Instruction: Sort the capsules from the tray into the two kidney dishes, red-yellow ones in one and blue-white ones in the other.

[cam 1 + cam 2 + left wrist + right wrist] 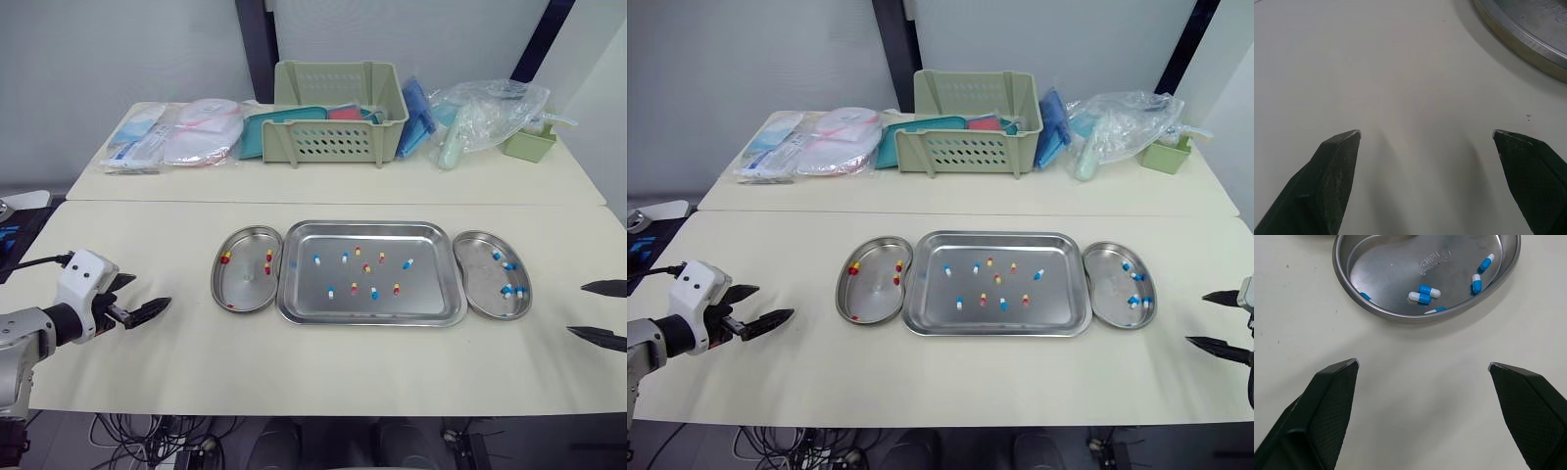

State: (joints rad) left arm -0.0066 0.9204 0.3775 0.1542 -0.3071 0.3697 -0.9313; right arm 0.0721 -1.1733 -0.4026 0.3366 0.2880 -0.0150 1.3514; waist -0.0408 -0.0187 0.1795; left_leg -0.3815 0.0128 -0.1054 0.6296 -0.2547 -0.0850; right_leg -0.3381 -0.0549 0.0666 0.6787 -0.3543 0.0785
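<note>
Both left fingers (147, 310) hang spread wide and empty over the bare tabletop (323, 377), well to the left of the tray (431, 284). About four red-yellow capsules (268, 257) already lie in the left dish (245, 286), which sits rim to rim against the tray's left side. On the tray some ten capsules are left, scattered singly across its middle. Roughly half are red-yellow and half are blue-white capsules (316, 259). The right dish (485, 279), close against the tray's right side, holds five or six blue-white ones and none of the other colour that I can see. The right fingers (605, 288) are likewise wide apart and hold nothing, over the tabletop out past that dish on the tray's right.

By my reckoning the sort is about half done and clean so far, with no colour in the wrong dish. What remains is the ten or so on the tray, to be picked up one at a time.

The tabletop is pale cream, flat and matte, carrying little besides the three steel pieces. Behind the tray stands a second one, with these things on it from the left:

- flat sealed packets (176, 137)
- a pale green basket (338, 142)
- blue packs (416, 113)
- a crumpled clear bag (490, 113)
- a small green box (530, 145)

Beyond them is a light grey wall (118, 59) with a dark upright post (257, 49) behind the basket. Cables (147, 431) lie on the floor under the near edge, left of the tray.
</note>
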